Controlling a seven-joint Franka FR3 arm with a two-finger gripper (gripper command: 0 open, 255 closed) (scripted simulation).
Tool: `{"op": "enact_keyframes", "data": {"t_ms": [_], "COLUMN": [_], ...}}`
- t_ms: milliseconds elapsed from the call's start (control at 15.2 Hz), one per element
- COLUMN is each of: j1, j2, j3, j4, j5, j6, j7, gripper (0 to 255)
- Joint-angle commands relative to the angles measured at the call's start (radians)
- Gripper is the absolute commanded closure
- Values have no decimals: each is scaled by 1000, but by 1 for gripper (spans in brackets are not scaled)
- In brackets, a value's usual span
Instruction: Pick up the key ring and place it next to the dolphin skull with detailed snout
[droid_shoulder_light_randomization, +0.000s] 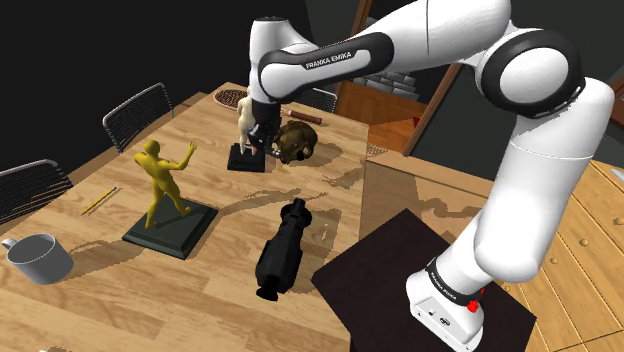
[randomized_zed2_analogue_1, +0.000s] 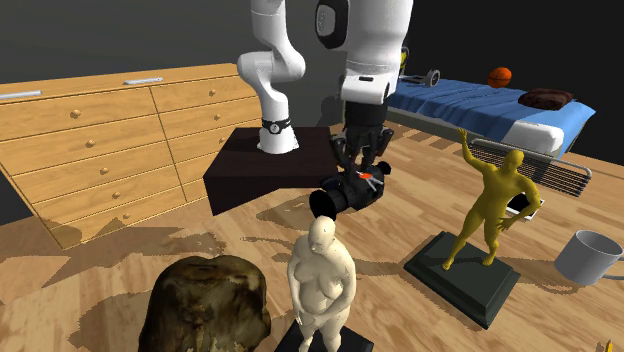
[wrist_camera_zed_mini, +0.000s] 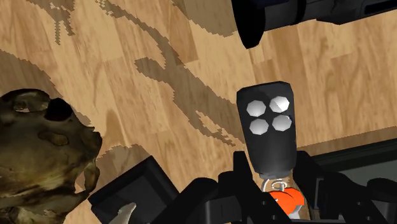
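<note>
We see the end effector (wrist_camera_zed_mini: 273, 170) clenched on the key ring (wrist_camera_zed_mini: 268, 124). The key ring has a black fob with four white buttons and an orange bit at the end by the fingers. It is up in the air over the wood tabletop (droid_shoulder_light_randomization: 230, 290), not lying on it. The brown skull (wrist_camera_zed_mini: 38, 153) sits on the tabletop to one side of the key ring, near it but apart. A white figure (droid_shoulder_light_randomization: 244, 118) on a black base stands just beside the skull, and in the shoulder view the end effector is right by it. A long black scope (droid_shoulder_light_randomization: 281, 247) lies on the tabletop nearer the stand (droid_shoulder_light_randomization: 400, 270). A yellow figure (droid_shoulder_light_randomization: 160, 178) stands further off, and a grey mug (droid_shoulder_light_randomization: 40, 258) sits beyond it.
</note>
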Motion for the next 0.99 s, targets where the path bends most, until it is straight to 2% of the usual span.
{"op": "enact_keyframes", "data": {"t_ms": [0, 396, 462, 924], "j1": [-22, -89, -108, -107], "j2": [29, 125, 161, 196], "j3": [-14, -53, -64, -68], "j4": [41, 189, 247, 205], "j5": [-3, -8, -10, -18], "j6": [-12, -61, -81, -5], "j7": [-39, -151, -184, -178], "gripper": [255, 255, 255, 255]}}
